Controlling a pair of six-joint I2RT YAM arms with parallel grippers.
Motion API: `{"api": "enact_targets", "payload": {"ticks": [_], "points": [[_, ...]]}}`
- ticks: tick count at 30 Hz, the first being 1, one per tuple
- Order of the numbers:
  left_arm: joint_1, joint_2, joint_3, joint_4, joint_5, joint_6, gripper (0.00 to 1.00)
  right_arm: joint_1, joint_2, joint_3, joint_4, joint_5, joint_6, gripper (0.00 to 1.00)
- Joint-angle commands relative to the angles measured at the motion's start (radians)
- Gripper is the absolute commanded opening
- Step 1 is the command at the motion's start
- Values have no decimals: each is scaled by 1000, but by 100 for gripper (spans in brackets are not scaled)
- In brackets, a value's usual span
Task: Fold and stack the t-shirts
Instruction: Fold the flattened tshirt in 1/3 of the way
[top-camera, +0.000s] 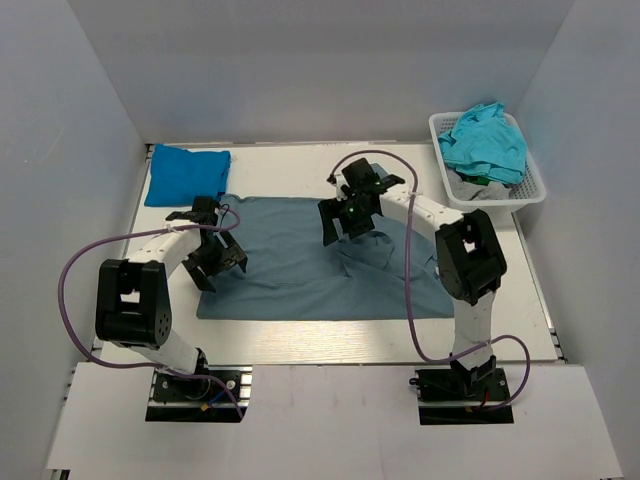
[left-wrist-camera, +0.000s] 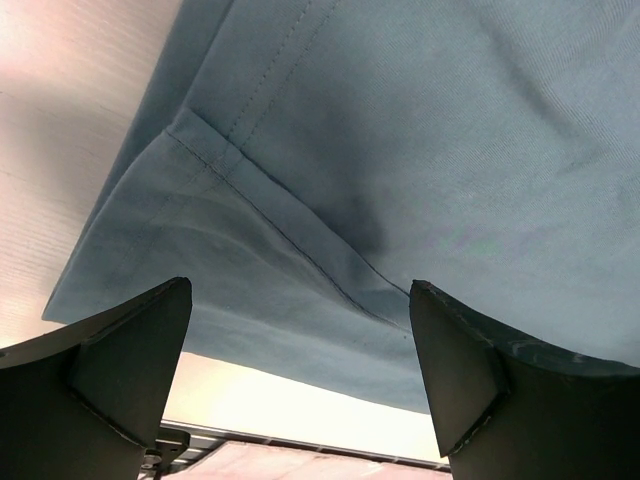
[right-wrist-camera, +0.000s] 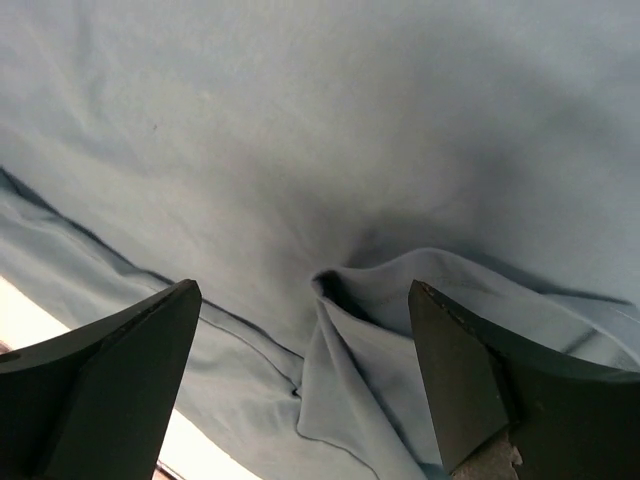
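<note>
A large dusty grey-blue t-shirt (top-camera: 300, 262) lies spread on the table. My left gripper (top-camera: 222, 262) is open over its left edge; the left wrist view shows a stitched hem and sleeve seam (left-wrist-camera: 290, 215) between the jaws. My right gripper (top-camera: 345, 225) is open over the shirt's upper middle, above a raised fold of cloth (right-wrist-camera: 370, 330). A bright blue folded t-shirt (top-camera: 187, 174) sits at the back left. Turquoise t-shirts (top-camera: 487, 143) are piled in the basket.
A white plastic mesh basket (top-camera: 535, 185) stands at the back right corner. White walls enclose the table on three sides. Purple cables loop from both arms. The table's near edge (left-wrist-camera: 300, 400) shows under the shirt's edge in the left wrist view.
</note>
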Motion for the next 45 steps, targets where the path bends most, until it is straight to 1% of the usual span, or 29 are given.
{"api": "enact_targets", "payload": {"ticks": [1,2,5,6,8,9,10,11,14,15,16,17,18,19,22,23,24,25,26,27,28,29,30,31,33,37,38,43,45], "points": [[-5,-22,29,9,23,10,100,-17,-96,33,-1,75,51,90],[-5,-22,29,9,24,10,100,-25,-110,25,-15,132,89,90],[-5,-22,20,9,24,10,100,-76,-188,-30,-27,169,137,90],[-5,-22,20,9,24,10,100,-111,-197,-59,-42,180,173,90],[-5,-31,20,9,24,10,100,-135,-226,-125,-59,214,193,90],[-5,-31,20,9,24,20,100,-169,-233,-140,-78,246,227,90],[-5,-31,30,9,33,20,100,-180,-239,-154,-85,246,235,90],[-5,-43,48,9,49,58,100,-198,-254,-200,-88,279,238,90],[-33,-72,108,82,155,121,100,-234,-300,-255,-70,261,246,90],[-47,-86,124,142,184,158,100,-241,-312,-272,-64,225,246,90],[-82,-86,142,165,213,169,100,-249,-319,-281,-46,202,253,90],[-104,-86,192,182,223,181,100,-269,-325,-297,-36,194,255,90],[-124,-65,225,192,232,207,100,-275,-328,-306,-15,162,252,90],[-174,-10,258,192,241,223,100,-293,-326,-306,3,114,234,90],[-268,107,451,172,251,279,100,-312,-306,-286,25,16,191,90],[-334,184,487,172,251,296,100,-314,-302,-280,39,19,162,90],[-366,223,521,172,251,324,100,-311,-299,-277,40,23,148,90],[-395,259,586,150,251,338,100,-310,-302,-271,40,29,116,90],[-446,329,622,135,217,351,100,-315,-300,-269,37,87,103,90],[-471,361,657,117,194,352,100,-314,-303,-265,39,105,79,90],[-491,395,717,82,173,352,98,-314,-302,-259,37,144,75,90],[-518,426,745,61,133,361,94,-318,-300,-254,27,181,74,90],[-531,482,771,43,120,361,92,-318,-302,-252,25,210,78,90],[-543,504,814,29,111,361,89,-318,-291,-246,25,227,84,90],[-575,532,839,18,96,361,87,-323,-286,-239,14,288,111,90],[-615,543,848,49,96,352,86,-330,-259,-216,4,290,121,90],[-629,553,848,60,68,343,86,-330,-257,-220,7,286,124,90],[-649,572,868,60,-9,301,76,-335,-282,-251,19,272,126,90],[-649,581,868,60,-9,301,74,-338,-291,-260,19,275,128,90]]}}
